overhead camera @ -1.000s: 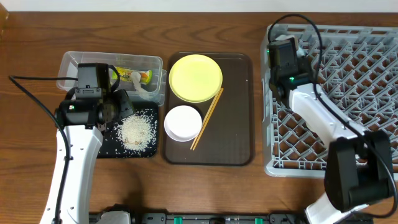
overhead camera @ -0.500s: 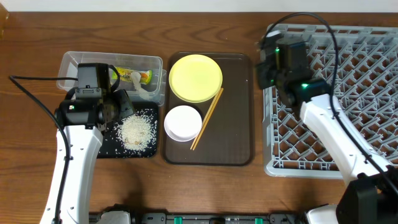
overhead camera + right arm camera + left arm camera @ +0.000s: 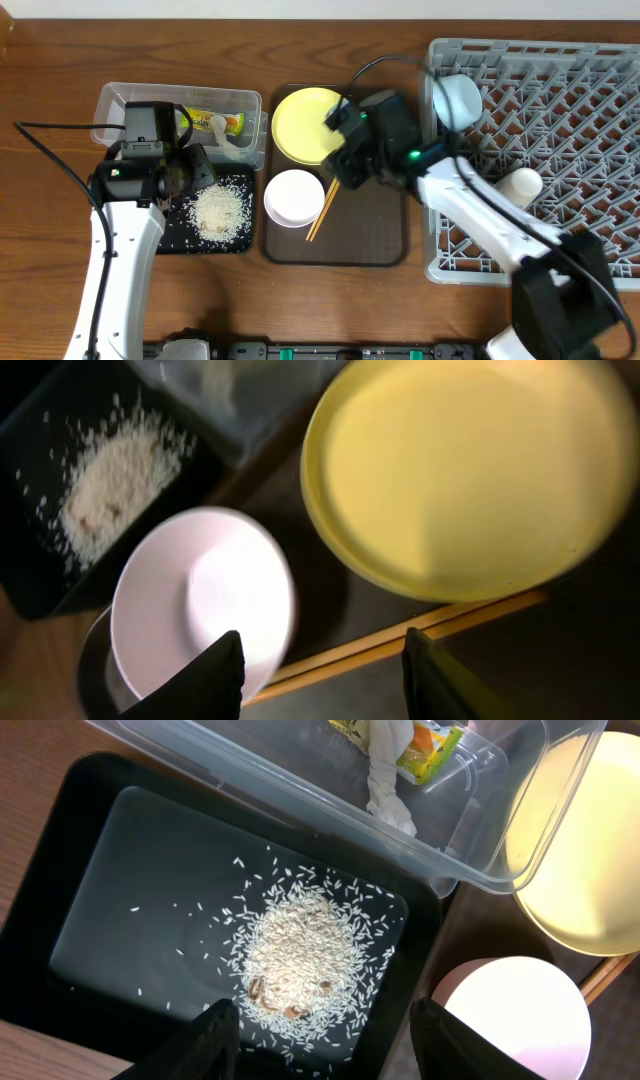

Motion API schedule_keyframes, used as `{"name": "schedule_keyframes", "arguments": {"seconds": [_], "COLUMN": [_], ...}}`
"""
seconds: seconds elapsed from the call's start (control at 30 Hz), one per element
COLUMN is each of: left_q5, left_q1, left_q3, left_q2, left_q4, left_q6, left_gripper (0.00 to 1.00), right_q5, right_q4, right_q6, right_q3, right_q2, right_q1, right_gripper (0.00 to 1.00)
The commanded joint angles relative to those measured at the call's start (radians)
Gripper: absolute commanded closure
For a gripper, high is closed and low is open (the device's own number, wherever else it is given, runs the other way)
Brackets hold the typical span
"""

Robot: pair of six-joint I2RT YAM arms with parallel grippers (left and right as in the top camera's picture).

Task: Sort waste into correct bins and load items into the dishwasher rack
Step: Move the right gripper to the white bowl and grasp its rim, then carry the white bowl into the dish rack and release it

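Left arm: white links, extended away from the near edge, wrist angled downward. Left gripper: pointing down, black fingers parted, nothing between them. Right arm: stretched diagonally leftward from the near right corner, its right gripper facing down, jaws apart and empty.

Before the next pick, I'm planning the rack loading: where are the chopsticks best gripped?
Probably mid-length, from straight above, jaws across the pair: the chopsticks lie flat and together on the brown tray, white bowl close alongside.
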State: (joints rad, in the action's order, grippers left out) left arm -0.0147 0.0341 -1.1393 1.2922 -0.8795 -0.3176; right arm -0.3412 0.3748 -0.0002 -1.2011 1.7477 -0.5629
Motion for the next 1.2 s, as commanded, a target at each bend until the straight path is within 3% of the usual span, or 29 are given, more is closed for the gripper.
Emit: {"name": "schedule_keyframes", "arguments": {"seconds": [0.0, 0.33, 0.57, 0.77, 1.17], "left_q5": [0.019, 0.019, 0.019, 0.019, 0.019], "left_q1": [0.005, 0.005, 0.005, 0.005, 0.005], "left_q3": [0.004, 0.004, 0.004, 0.004, 0.004], "left_q2": [-0.003, -0.003, -0.003, -0.003, -0.003], "left_q4": [-0.002, -0.002, -0.002, -0.002, -0.002], "left_q6": [-0.006, -0.006, -0.006, -0.006, -0.006], "left_gripper": [0.42, 0.42, 0.42, 0.42, 0.42], "right_q5": [0.004, 0.125, 0.186, 0.246, 0.450], "right_q4": [0.002, 0.006, 0.001, 0.008, 0.008], "right_q6": [0.087, 0.146, 0.187, 0.190, 0.136], "right_q3": [0.000, 0.000, 0.000, -0.002, -0.016], "right_q2": [0.063, 0.169, 0.176, 0.174, -0.098], "right_q1": [-0.035, -0.115, -0.126, -0.122, 0.013], "right_gripper": [0.52, 0.56, 0.84, 0.99, 0.99]}}
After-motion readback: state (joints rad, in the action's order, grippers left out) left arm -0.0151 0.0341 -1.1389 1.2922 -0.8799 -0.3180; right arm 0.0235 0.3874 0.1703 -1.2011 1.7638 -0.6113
